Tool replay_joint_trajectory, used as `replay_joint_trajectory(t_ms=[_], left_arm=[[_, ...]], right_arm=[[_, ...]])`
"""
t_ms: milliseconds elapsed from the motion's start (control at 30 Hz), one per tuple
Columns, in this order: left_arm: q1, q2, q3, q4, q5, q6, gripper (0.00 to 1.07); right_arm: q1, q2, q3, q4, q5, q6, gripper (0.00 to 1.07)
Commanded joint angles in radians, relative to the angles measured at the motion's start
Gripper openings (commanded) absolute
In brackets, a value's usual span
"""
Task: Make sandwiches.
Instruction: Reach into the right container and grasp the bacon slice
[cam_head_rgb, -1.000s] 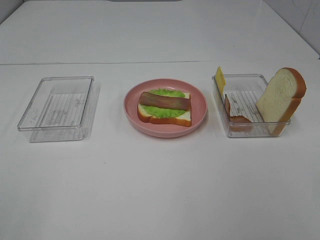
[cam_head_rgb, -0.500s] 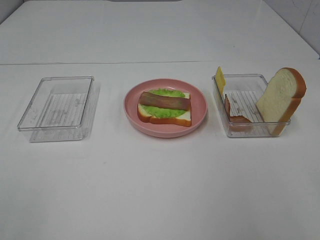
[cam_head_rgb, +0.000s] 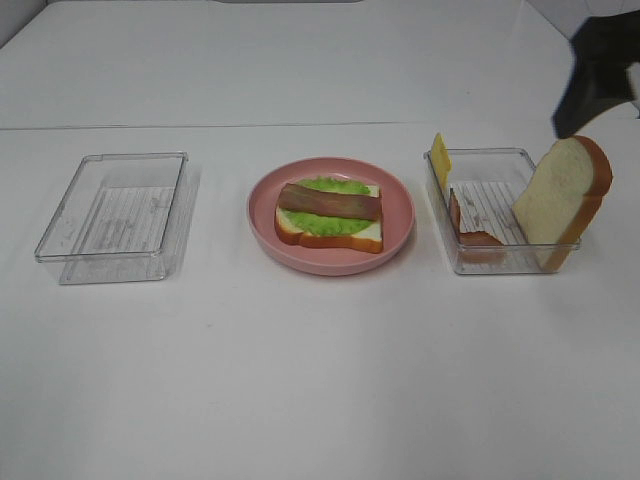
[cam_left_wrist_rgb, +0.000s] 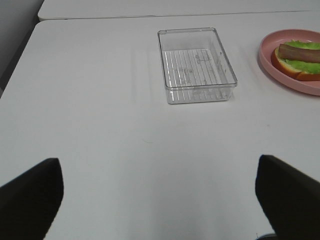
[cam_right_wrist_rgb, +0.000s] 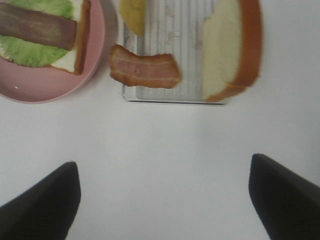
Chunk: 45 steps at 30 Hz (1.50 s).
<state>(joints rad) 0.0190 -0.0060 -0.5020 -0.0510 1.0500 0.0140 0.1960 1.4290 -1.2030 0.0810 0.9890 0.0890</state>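
Note:
A half-built sandwich lies on the round pink plate (cam_head_rgb: 400, 215): a bread slice (cam_head_rgb: 340, 238), green lettuce (cam_head_rgb: 322, 223) and one bacon strip (cam_head_rgb: 330, 201) on top. The right clear tray (cam_head_rgb: 505, 268) holds a yellow cheese slice (cam_head_rgb: 440, 157), a second bacon strip (cam_head_rgb: 470, 232) and a second bread slice (cam_head_rgb: 562, 195) leaning upright. My right gripper (cam_right_wrist_rgb: 165, 200) is open and empty, above the table beside this tray, near the bacon (cam_right_wrist_rgb: 145, 72) and bread (cam_right_wrist_rgb: 230, 50). Its dark shape (cam_head_rgb: 598, 75) shows at the top right. My left gripper (cam_left_wrist_rgb: 160, 200) is open and empty, away from everything.
An empty clear tray (cam_head_rgb: 110, 255) stands on the left of the white table; it also shows in the left wrist view (cam_left_wrist_rgb: 196, 95). A seam (cam_head_rgb: 200, 126) runs across the table behind the trays.
The dark shape of my right arm has come into the exterior view at the top right, above the upright bread slice. The food, plate and trays have not moved.

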Motion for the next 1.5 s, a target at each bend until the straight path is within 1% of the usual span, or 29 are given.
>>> replay_joint_trajectory(t_ms=[33,67,133,167,233,300,333,433,500,733,900,1067,1400,1433,1467,1500], left_arm=[[0.002,-0.021,0.002,-0.010,-0.017,-0.002,0.98],[0.002,-0.020,0.002,-0.009,-0.017,-0.002,0.98],[0.002,-0.020,0.002,-0.009,-0.017,-0.002,0.98],[0.002,-0.020,0.002,-0.009,-0.017,-0.002,0.98],[0.002,-0.020,0.002,-0.009,-0.017,-0.002,0.98],[0.002,-0.020,0.002,-0.009,-0.017,-0.002,0.98],[0.002,-0.020,0.002,-0.009,-0.017,-0.002,0.98],[0.002,-0.020,0.002,-0.009,-0.017,-0.002,0.98],[0.002,-0.020,0.002,-0.009,-0.017,-0.002,0.98],[0.002,-0.020,0.002,-0.009,-0.017,-0.002,0.98],[0.002,-0.020,0.002,-0.009,-0.017,-0.002,0.98],[0.002,-0.020,0.002,-0.009,-0.017,-0.002,0.98],[0.002,-0.020,0.002,-0.009,-0.017,-0.002,0.98],[0.002,-0.020,0.002,-0.009,-0.017,-0.002,0.98],[0.002,-0.020,0.002,-0.009,-0.017,-0.002,0.98],[0.002,-0.020,0.002,-0.009,-0.017,-0.002,0.98]], right_arm=[[0.056,0.091,-0.042,-0.009,-0.016,0.024,0.82],[0.085,0.173,-0.080,-0.015,-0.016,0.044,0.82],[0.112,0.275,-0.136,-0.013,-0.019,0.056,0.82],[0.112,0.275,-0.136,-0.013,-0.019,0.056,0.82],[0.116,0.366,-0.201,-0.007,-0.024,0.056,0.82],[0.116,0.390,-0.219,-0.007,-0.022,0.056,0.82],[0.116,0.445,-0.260,-0.019,-0.017,0.053,0.82],[0.116,0.468,-0.276,-0.030,-0.018,0.051,0.82],[0.116,0.522,-0.309,-0.065,-0.022,0.051,0.82],[0.115,0.608,-0.326,-0.116,-0.067,0.055,0.82],[0.115,0.619,-0.326,-0.116,-0.100,0.055,0.82],[0.115,0.629,-0.326,-0.091,-0.130,0.055,0.79],[0.115,0.670,-0.326,-0.081,-0.105,0.060,0.78],[0.115,0.670,-0.326,-0.081,-0.105,0.061,0.77],[0.115,0.670,-0.326,-0.081,-0.099,0.063,0.74],[0.115,0.670,-0.326,-0.081,-0.099,0.063,0.74]])
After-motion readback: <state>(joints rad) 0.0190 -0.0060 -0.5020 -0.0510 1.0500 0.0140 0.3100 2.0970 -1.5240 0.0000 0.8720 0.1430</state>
